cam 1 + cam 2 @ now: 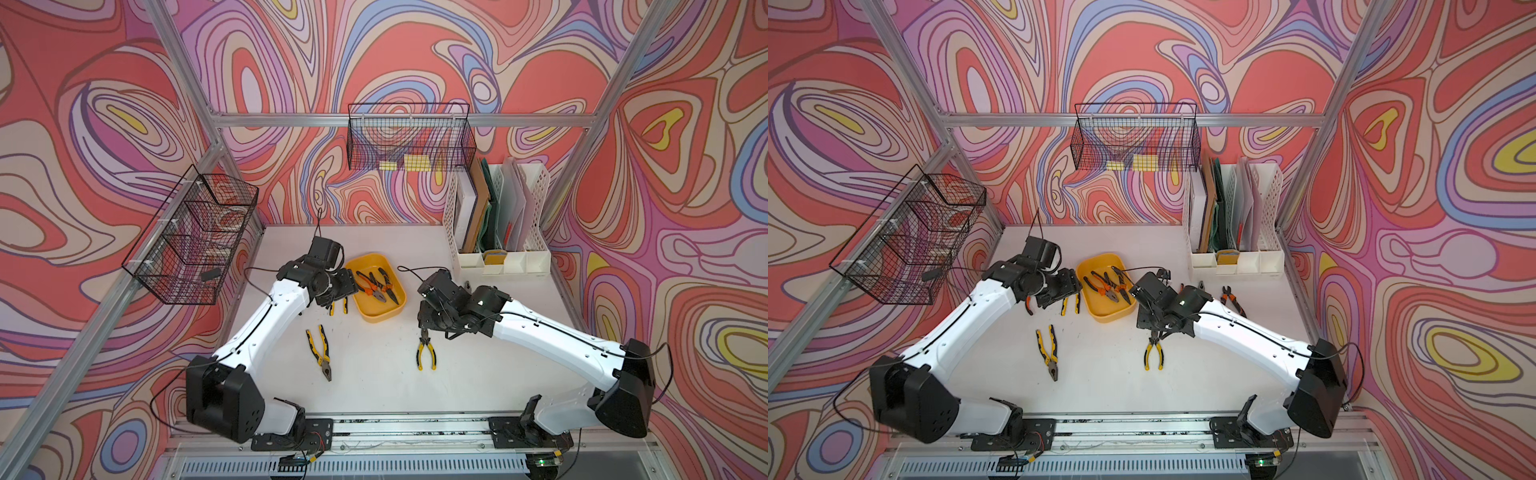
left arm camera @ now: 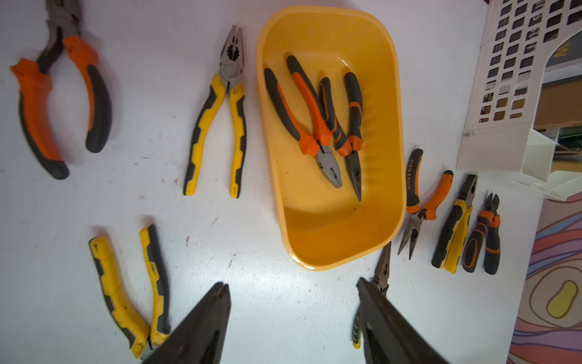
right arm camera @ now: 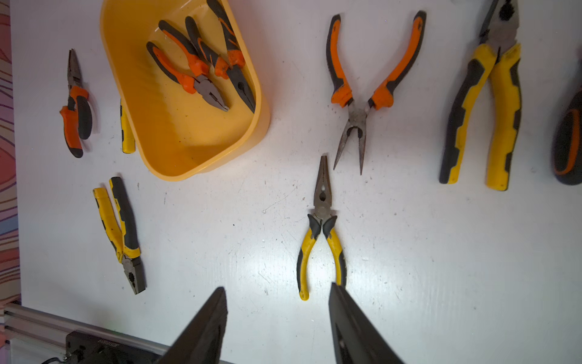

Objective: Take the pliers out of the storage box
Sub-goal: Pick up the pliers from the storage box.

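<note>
The mustard-yellow storage box [image 1: 379, 316] [image 2: 330, 227] [image 3: 176, 135] sits mid-table, and two orange-and-black pliers lie in it: a blunt pair [image 2: 300, 121] and a needle-nose pair [image 2: 351, 126]. My left gripper [image 2: 293, 286] [image 1: 334, 297] hovers over the table just left of the box, open, with nothing between its fingers. My right gripper [image 3: 277, 290] [image 1: 428, 324] is open on the box's right, above the handles of a yellow-and-black needle-nose pair [image 3: 321, 233] [image 1: 426, 351] lying flat on the table. Several more pliers lie around the box.
Yellow blunt pliers [image 1: 320, 351] lie front left, and another yellow pair [image 2: 217, 126] and an orange pair [image 2: 63, 101] lie by the left arm. Three pairs [image 2: 453, 220] lie by the white file rack [image 1: 498, 224]. Black wire baskets [image 1: 409, 139] [image 1: 195, 237] hang on the walls.
</note>
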Tool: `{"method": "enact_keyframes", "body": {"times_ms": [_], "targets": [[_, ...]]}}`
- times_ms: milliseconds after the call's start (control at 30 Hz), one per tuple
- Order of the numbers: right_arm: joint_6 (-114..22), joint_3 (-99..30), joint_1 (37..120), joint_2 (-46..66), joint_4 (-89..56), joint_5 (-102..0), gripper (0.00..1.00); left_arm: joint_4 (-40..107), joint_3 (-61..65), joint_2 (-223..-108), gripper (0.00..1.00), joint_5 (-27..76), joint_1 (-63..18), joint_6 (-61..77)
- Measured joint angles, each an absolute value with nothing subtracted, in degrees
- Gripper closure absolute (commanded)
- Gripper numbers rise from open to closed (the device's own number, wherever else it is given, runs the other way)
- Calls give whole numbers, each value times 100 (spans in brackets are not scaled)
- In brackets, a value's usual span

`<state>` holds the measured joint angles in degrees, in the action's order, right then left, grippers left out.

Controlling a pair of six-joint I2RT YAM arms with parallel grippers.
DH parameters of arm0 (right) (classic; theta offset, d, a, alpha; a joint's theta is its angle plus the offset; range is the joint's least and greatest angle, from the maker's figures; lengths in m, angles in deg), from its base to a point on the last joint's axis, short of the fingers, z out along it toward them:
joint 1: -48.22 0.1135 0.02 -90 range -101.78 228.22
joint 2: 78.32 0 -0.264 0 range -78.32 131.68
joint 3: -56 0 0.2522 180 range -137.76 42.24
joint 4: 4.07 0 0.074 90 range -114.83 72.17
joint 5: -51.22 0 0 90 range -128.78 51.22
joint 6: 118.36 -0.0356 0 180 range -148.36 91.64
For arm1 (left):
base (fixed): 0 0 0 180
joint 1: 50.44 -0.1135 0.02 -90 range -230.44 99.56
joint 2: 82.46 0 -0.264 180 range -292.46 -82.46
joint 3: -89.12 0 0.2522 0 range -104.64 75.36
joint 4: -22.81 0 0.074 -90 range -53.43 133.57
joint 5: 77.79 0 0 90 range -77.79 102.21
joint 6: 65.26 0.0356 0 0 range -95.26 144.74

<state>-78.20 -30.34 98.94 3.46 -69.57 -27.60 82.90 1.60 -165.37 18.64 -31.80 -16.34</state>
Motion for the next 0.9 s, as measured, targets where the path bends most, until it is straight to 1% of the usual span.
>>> {"method": "enact_keyframes", "body": {"times_ms": [67,133,200,233,400,700,900], "targets": [[-7573,-3018,9894,248,-6977,-2662,40,8327,-166,-16918,35,1821,-3038,-1784],[-7370,-2966,9894,99,-6966,-2594,35,8342,-435,-17318,36,1810,-2964,-2010],[-7202,-2830,9894,-157,-6929,-2522,27,8379,-719,-17742,35,1764,-2903,-2248],[-7129,-2765,9894,-273,-6909,-2498,26,8410,-874,-17947,36,1729,-2877,-2353],[-6882,-2516,9891,-767,-6806,-2443,26,8451,-1582,-18878,39,1482,-2678,-2882],[-6450,-2096,9843,-1097,-6632,-2487,27,8392,-1624,-19606,48,1018,-2603,-3738],[-6284,-1812,9778,-1328,-6553,-2555,27,8279,-1619,-19820,51,767,-2603,-4073]]}}
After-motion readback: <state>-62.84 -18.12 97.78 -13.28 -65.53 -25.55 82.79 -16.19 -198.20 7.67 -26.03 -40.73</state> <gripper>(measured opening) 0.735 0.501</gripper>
